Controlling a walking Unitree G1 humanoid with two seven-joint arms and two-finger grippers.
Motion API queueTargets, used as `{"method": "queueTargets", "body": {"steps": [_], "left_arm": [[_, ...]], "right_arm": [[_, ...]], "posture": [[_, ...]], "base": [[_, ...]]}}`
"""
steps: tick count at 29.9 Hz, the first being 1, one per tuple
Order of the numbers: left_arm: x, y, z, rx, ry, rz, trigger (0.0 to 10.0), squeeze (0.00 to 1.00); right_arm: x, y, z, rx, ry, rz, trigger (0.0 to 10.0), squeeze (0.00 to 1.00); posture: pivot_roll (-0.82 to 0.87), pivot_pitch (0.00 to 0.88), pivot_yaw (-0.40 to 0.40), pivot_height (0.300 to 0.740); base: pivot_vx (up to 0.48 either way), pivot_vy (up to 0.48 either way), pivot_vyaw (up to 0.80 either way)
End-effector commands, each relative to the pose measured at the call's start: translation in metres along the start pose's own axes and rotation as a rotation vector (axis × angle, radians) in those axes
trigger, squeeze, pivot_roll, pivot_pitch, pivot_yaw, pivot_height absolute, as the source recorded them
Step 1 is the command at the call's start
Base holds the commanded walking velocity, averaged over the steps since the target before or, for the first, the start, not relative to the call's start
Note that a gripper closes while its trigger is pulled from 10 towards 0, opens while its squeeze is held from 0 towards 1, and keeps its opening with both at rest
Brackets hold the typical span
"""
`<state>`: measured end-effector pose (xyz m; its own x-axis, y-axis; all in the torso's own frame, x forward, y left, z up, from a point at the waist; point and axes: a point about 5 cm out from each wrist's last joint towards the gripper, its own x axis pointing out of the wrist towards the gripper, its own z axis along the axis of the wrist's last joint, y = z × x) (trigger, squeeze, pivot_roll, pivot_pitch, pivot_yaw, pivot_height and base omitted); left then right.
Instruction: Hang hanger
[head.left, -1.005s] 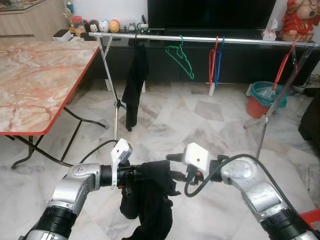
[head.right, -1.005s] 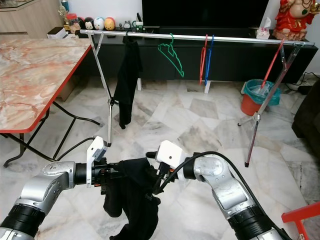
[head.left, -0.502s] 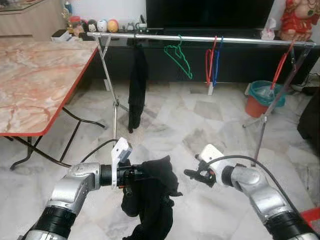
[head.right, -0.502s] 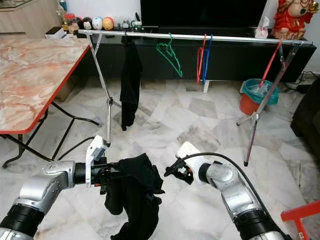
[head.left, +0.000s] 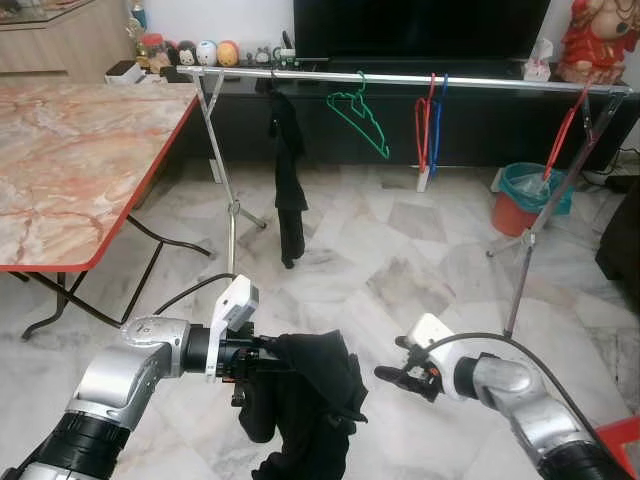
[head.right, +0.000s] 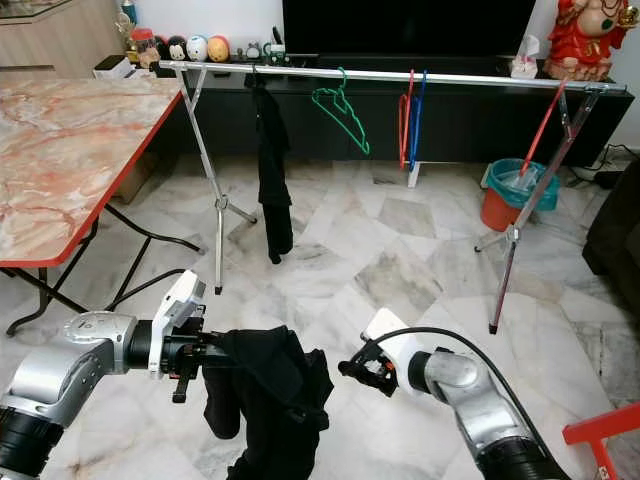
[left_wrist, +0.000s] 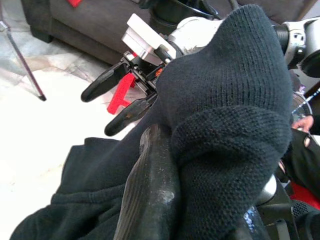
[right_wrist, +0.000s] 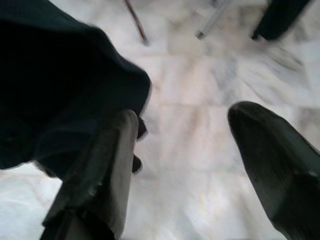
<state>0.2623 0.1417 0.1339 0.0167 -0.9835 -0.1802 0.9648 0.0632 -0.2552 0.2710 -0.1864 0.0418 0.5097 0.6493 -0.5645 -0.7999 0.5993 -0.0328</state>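
The left end effector (head.left: 262, 357) is clenched on a limp, soft black garment (head.left: 305, 400) (the hanger is hidden); the right end effector (head.right: 352, 369) is released, just beside it.

A long metal clothes rail (head.left: 400, 78) is seen at 12 o'clock, a marble-topped folding table (head.left: 70, 160) at 10 o'clock, a red plastic bucket (head.left: 530, 200) at 2 o'clock

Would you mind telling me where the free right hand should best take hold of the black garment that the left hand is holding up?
Probably the bunched top fold of the black garment, nearest the open right hand, approached from the robot's right. The left hand pinches the opposite side, and the rest hangs limp below.
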Motion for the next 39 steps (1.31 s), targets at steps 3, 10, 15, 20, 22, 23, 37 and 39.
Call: {"method": "queueTargets", "body": {"steps": [3,10,15,20,22,23,37,39], "left_arm": [[0.002,-0.008,0.009,0.033,0.007,-0.073,10.0,0.00],[0.003,-0.013,0.014,0.047,0.022,-0.125,10.0,0.00],[0.004,-0.015,0.016,0.052,0.027,-0.142,10.0,0.00],[0.004,-0.015,0.017,0.051,0.024,-0.143,10.0,0.00],[0.005,-0.015,0.017,0.050,0.024,-0.145,10.0,0.00],[0.006,-0.015,0.016,0.050,0.025,-0.146,10.0,0.00],[0.011,-0.017,0.020,0.063,0.019,-0.167,10.0,0.00],[0.013,-0.019,0.021,0.068,0.017,-0.179,10.0,0.00]], "right_arm": [[-0.006,-0.001,0.002,0.002,-0.070,0.050,10.0,0.00],[-0.005,0.001,0.001,0.012,-0.102,0.091,10.0,0.00],[-0.005,0.008,0.000,0.015,-0.126,0.158,10.0,0.00],[-0.008,0.013,0.000,0.030,-0.160,0.229,10.0,0.00],[-0.009,0.016,0.000,0.032,-0.166,0.257,10.0,0.00],[-0.010,0.017,0.000,0.027,-0.167,0.271,10.0,0.00],[0.003,0.014,0.005,-0.077,-0.134,0.214,10.0,0.00],[0.005,0.016,0.007,-0.089,-0.149,0.228,10.0,0.00]], "posture": [[-0.08,0.000,0.046,0.740],[-0.07,0.000,0.047,0.740],[-0.07,0.000,0.048,0.740],[-0.07,0.000,0.050,0.740],[-0.07,0.000,0.050,0.740],[-0.07,0.000,0.050,0.740],[-0.07,0.000,0.048,0.740],[-0.07,0.000,0.048,0.740]], "base": [[0.000,0.000,0.00],[0.000,0.000,0.00],[0.000,0.000,0.00],[0.000,0.000,0.00],[0.000,0.000,0.00],[0.000,0.000,0.00],[0.000,0.000,0.00],[0.000,0.000,0.00]]}}
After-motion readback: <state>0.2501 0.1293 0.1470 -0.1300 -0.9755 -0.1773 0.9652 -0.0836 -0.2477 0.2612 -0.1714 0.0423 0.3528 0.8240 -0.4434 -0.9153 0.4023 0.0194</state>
